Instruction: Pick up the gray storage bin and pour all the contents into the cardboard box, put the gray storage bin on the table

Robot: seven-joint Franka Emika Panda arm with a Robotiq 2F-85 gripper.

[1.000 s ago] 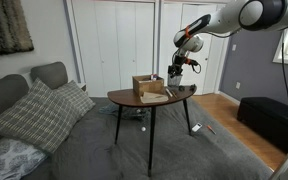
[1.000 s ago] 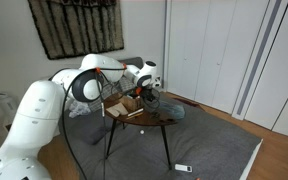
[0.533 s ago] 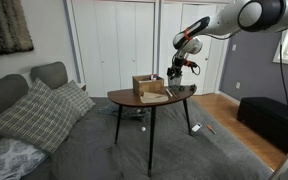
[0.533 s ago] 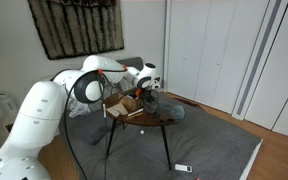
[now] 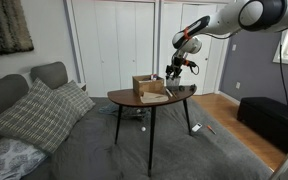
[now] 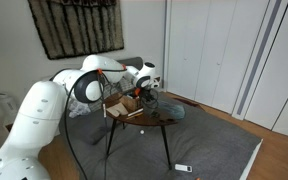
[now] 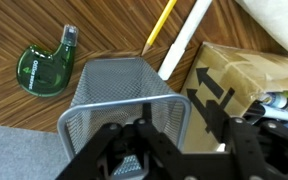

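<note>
The gray storage bin (image 7: 124, 100), a wire-mesh open-top basket, stands upright on the wooden table (image 7: 94, 30) with nothing visible inside. Right beside it is the cardboard box (image 7: 229, 75), printed with black arrows. My gripper (image 7: 189, 145) hangs just above the bin's wall on the box side, open. One finger is over the bin's inside and the other over the gap toward the box, and neither presses the wall. In both exterior views the gripper (image 5: 174, 72) (image 6: 144, 90) is low over the table (image 5: 134, 99), next to the box (image 5: 148, 86).
On the tabletop lie a green tape dispenser (image 7: 46, 68), a yellow pencil (image 7: 160, 25) and a white tube (image 7: 187, 38), all beyond the bin. A grey couch with plaid pillows (image 5: 44, 110) stands beside the table. Small items lie on the carpet (image 6: 182, 168).
The arm stays in the same place over the table. At this size no movement of the bin or the box shows in the exterior views, but the jaws have opened.
</note>
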